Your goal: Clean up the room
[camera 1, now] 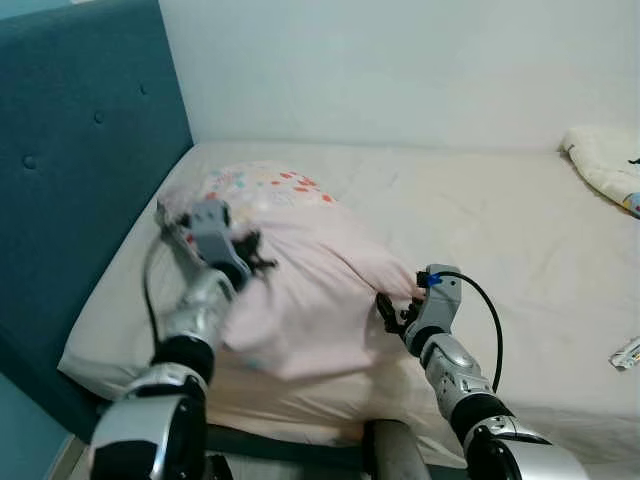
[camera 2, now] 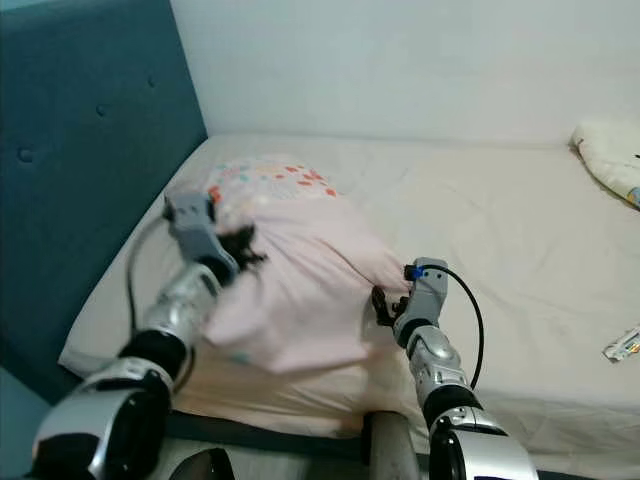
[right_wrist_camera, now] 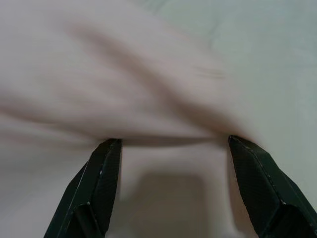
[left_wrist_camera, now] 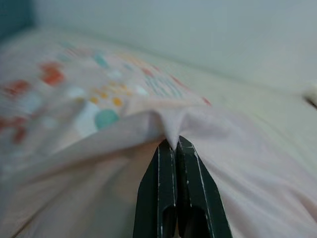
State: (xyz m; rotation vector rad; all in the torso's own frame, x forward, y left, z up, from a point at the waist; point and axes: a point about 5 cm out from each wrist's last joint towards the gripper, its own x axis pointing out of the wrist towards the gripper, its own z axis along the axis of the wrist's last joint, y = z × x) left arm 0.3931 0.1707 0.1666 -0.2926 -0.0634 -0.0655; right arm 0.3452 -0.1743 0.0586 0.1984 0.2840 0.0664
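A pale pink pillow (camera 1: 300,290) with a band of coloured dots at its far end lies on the cream mattress (camera 1: 480,210) near the teal headboard. My left gripper (camera 1: 250,250) is shut on a fold of the pillow's pink cover (left_wrist_camera: 171,131) at its left side. My right gripper (camera 1: 392,308) stands open at the pillow's right edge, its fingers (right_wrist_camera: 104,173) spread just under the pink fabric (right_wrist_camera: 124,89), which is blurred.
The teal padded headboard (camera 1: 80,150) rises on the left and a white wall (camera 1: 400,60) runs behind the bed. A cream blanket (camera 1: 605,160) lies at the far right. A small wrapper (camera 1: 625,353) sits near the right edge.
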